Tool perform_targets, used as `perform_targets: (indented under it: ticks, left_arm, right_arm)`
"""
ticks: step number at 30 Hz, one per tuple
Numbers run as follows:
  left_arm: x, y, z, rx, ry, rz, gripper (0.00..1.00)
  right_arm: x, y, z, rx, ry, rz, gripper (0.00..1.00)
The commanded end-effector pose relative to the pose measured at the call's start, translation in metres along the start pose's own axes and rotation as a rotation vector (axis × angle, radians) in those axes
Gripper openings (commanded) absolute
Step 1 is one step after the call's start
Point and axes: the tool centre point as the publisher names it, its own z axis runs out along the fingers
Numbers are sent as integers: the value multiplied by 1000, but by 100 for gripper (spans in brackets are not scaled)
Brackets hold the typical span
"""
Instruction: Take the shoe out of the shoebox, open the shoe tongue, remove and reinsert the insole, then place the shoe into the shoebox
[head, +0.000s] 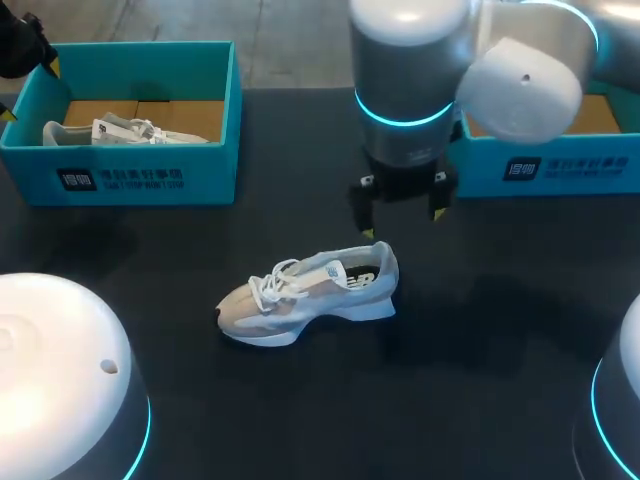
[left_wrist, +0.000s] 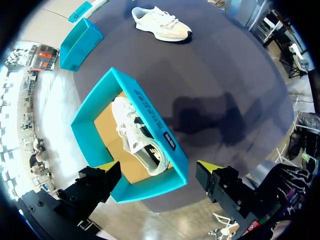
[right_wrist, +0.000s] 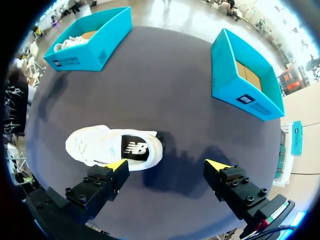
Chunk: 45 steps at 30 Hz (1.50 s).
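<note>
Item: white-and-beige laced sneaker (head: 310, 290), upright on black table (head: 480, 380). Your right hand (head: 402, 223), released, above its heel: descending off-centre risks tipping it.

A white and beige laced shoe (head: 310, 293) is stood upright on its sole mid-bench (head: 480, 380), toe pointed left. An open teal shoebox (head: 560, 165) is set behind it to the right. A second shoebox (head: 130, 175), far left, is occupied by another white shoe (head: 120, 130).

Dark matte table (head: 150, 240); soft shadows lie across it.
</note>
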Motion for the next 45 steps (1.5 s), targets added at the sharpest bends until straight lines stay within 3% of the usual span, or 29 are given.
perform_targets:
  ticks: [1, 15, 24, 33, 40, 45]
  left_arm:
    - [1, -1, -1, -4, 0, 1, 100]
    - [1, -1, -1, -4, 0, 1, 100]
    - [1, -1, -1, -4, 0, 1, 100]
    - [1, -1, -1, -4, 0, 1, 100]
    - [1, -1, -1, -4, 0, 1, 100]
    - [1, -1, -1, -4, 0, 1, 100]
  right_arm:
    - [-2, -1, 2, -1, 10, -1, 100]
    - [-2, -1, 2, -1, 10, -1, 100]
    - [-12, 12, -6, -88, 116, -340, 100]
    - [-27, 15, -14, -259, 184, -782, 100]
    - [-49, 22, -16, -447, 204, -884, 100]
    - [-63, 25, -16, -490, 239, -950, 100]
